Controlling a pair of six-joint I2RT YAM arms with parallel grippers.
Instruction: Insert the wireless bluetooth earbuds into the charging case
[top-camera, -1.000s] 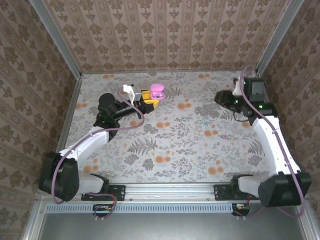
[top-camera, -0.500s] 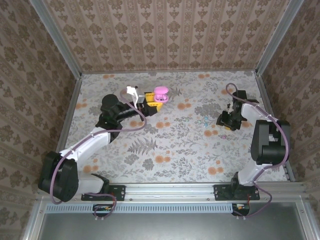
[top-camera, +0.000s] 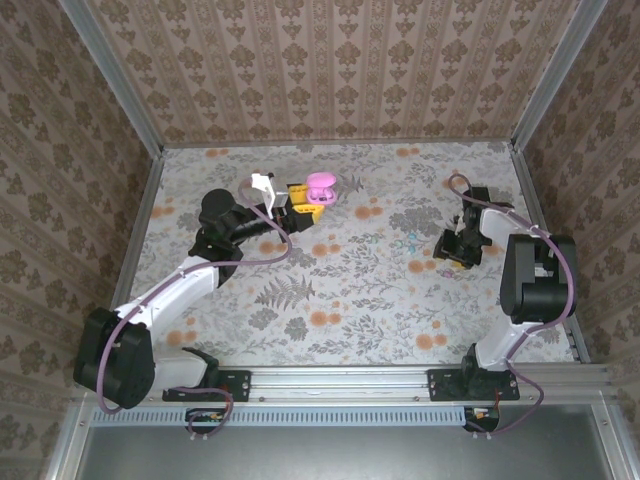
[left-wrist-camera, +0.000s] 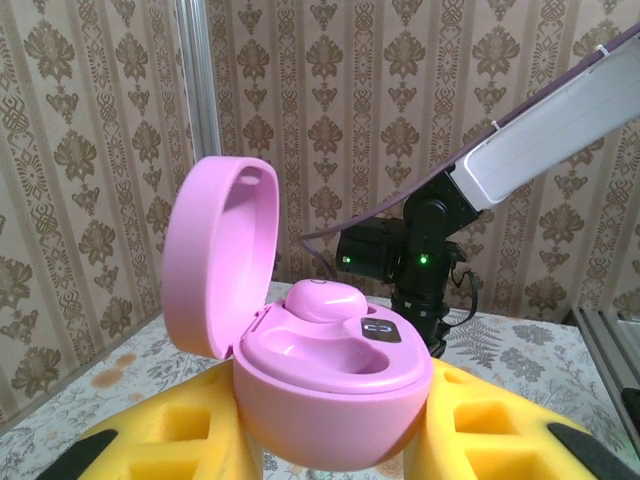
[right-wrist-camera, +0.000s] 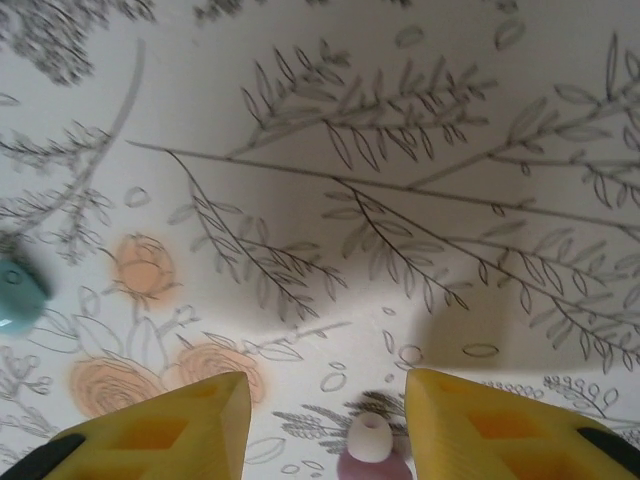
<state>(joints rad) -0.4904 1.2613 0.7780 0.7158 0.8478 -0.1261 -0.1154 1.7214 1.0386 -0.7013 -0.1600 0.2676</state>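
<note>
Left end effector (top-camera: 303, 198) was pressed onto the pink case (left-wrist-camera: 335, 400), pinching it from both sides w/ its yellow fingers (left-wrist-camera: 160, 440), in the air above the tabletop (top-camera: 350, 290). Case was open, its lid (left-wrist-camera: 220, 255) standing up on the left in the wrist view. One pink earbud (left-wrist-camera: 325, 298) sat in the far hollow; the near hollow beside it was bare. Bottom of the case showed just above the frame edge and its flanks were covered by the fingers. From overhead the case was just a small pink blob, inside not readable

Right end effector (right-wrist-camera: 325, 385) pointed down at the tabletop on the right side, fingers spread, nothing pinched. Btwn them, at the bottom edge of its wrist view, lay a second pink earbud (right-wrist-camera: 368, 448) w/ a white tip, touching neither finger as far as could be seen; its lower half was cut off. A teal earbud (right-wrist-camera: 18, 295) lay off to the left, half out of frame, well apart from the fingers. Right arm (left-wrist-camera: 420, 260) showed in the bkgd behind the case, its lower end hidden by the case rim
</note>
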